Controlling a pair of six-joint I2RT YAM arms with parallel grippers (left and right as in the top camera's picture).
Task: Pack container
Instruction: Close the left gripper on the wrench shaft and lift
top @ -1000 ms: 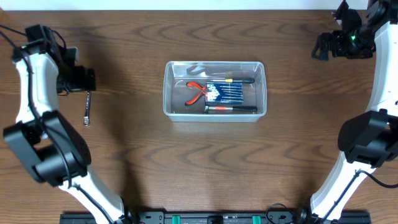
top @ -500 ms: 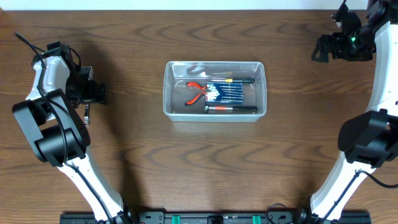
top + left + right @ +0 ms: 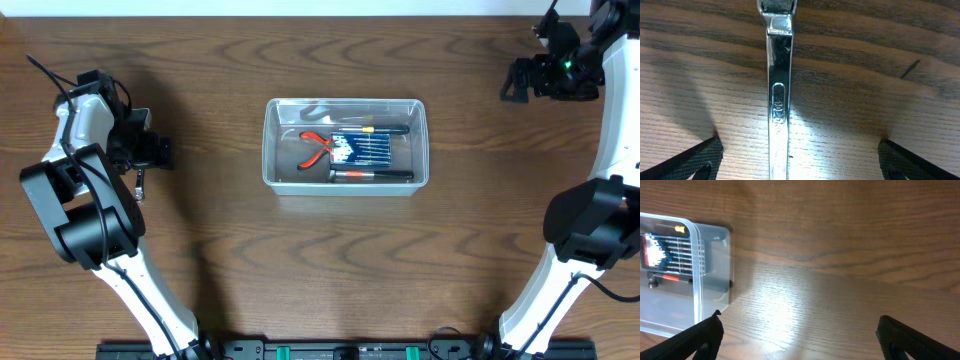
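Note:
The clear plastic container (image 3: 345,145) stands mid-table and holds red-handled pliers (image 3: 316,147), a blue pack of small screwdrivers (image 3: 362,149) and two black pens or drivers. It also shows in the right wrist view (image 3: 710,270). A silver wrench (image 3: 140,181) lies on the wood at the far left; in the left wrist view the wrench (image 3: 778,95) runs straight between my fingers. My left gripper (image 3: 797,160) is open, low over the wrench, fingers on either side, not touching it. My right gripper (image 3: 800,335) is open and empty at the far right back.
The wooden table (image 3: 330,270) spreads around the container. The table's back edge meets a white strip at the top of the overhead view. Both arm bases stand at the front edge.
My left gripper has moved right and down over the wrench's upper end, then held still for the last half second. The right arm has not moved.

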